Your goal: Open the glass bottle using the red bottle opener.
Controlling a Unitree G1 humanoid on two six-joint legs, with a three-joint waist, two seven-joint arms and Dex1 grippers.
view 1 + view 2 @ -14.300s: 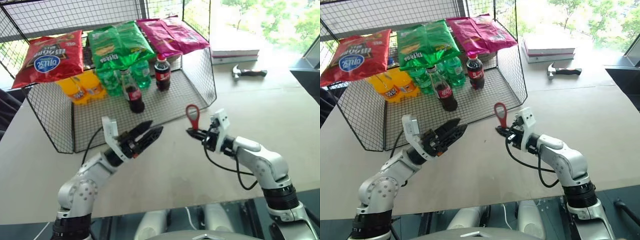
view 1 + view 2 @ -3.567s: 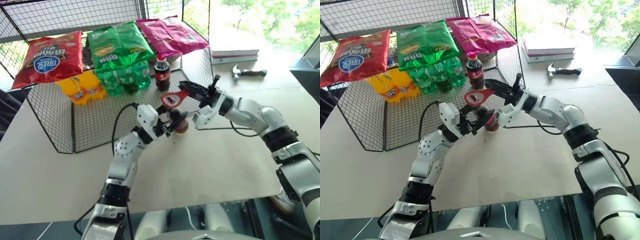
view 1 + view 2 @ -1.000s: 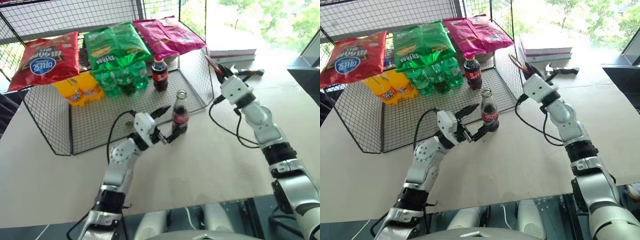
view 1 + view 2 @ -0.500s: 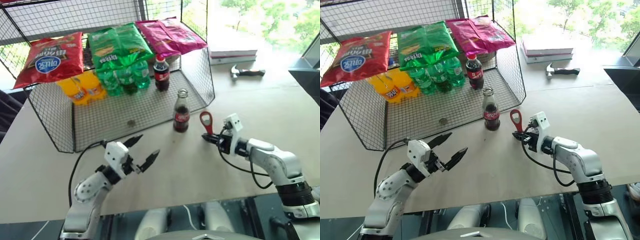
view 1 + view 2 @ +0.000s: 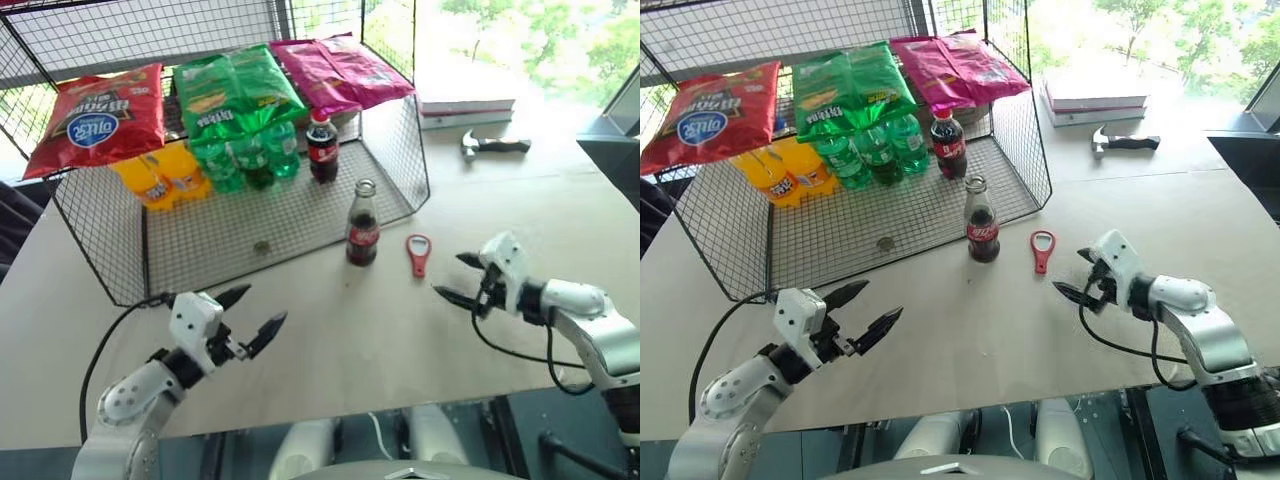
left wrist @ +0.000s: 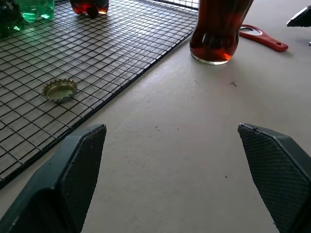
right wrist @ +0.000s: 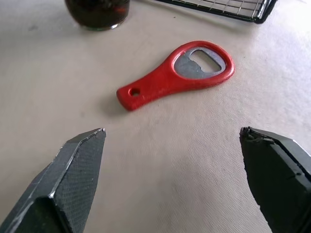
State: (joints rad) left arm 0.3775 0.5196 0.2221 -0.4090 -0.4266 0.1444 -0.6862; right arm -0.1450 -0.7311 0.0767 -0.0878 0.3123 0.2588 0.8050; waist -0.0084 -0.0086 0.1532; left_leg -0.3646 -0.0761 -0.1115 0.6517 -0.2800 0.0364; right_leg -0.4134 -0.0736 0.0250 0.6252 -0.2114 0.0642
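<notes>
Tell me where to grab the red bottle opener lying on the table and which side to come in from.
Grip the red bottle opener across its short tapered handle, the end with the small hole. It lies flat on the table, so come from straight above, fingers straddling the narrow handle. The right hand is open with the opener's handle end towards it, clear of the glass bottle.

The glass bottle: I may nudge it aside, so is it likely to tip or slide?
The glass bottle stands tall, slim and uncapped on a narrow base, so a high push would probably tip and spill it. Pushed low, it would likely slide on the smooth table. Being glass, it could break.
</notes>
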